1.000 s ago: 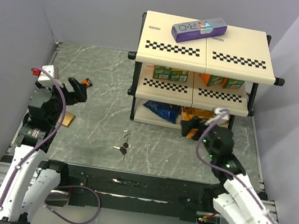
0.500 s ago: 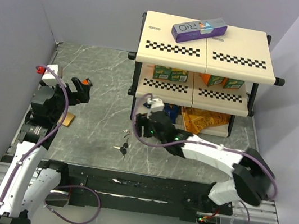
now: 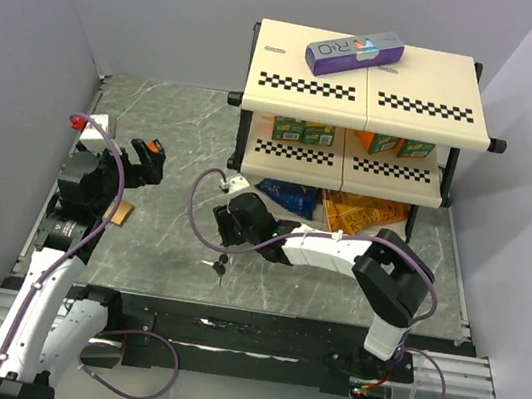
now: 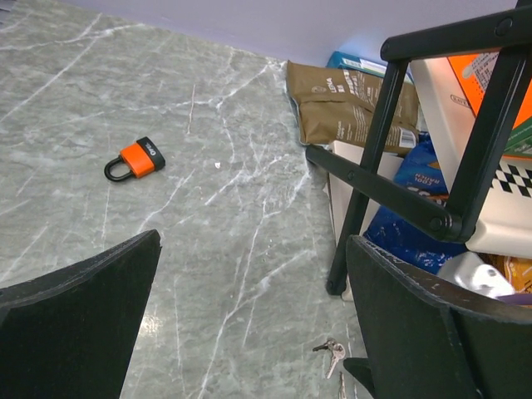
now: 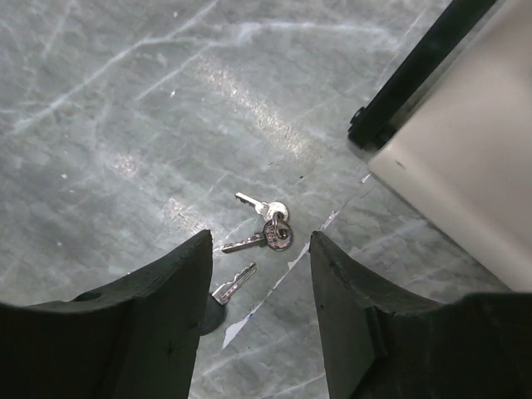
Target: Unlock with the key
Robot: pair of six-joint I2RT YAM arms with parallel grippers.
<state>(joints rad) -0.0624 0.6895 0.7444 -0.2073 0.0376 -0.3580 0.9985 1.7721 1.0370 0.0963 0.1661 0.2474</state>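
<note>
3 small silver keys [image 5: 264,223] lie flat on the grey marbled tabletop [image 5: 125,125]: 2 joined at a ring, blades pointing left, the 3rd, dark-headed, just beside them.

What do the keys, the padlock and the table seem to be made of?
Keys: silvery metal, since they glint, but for one's black head, probably plastic. Padlock: matte orange body with a black end, probably plastic or a painted cover; what lies beneath cannot be told. Table: grey with white veins and a soft sheen, so stone or a printed marble laminate; the look leaves it open.
</note>
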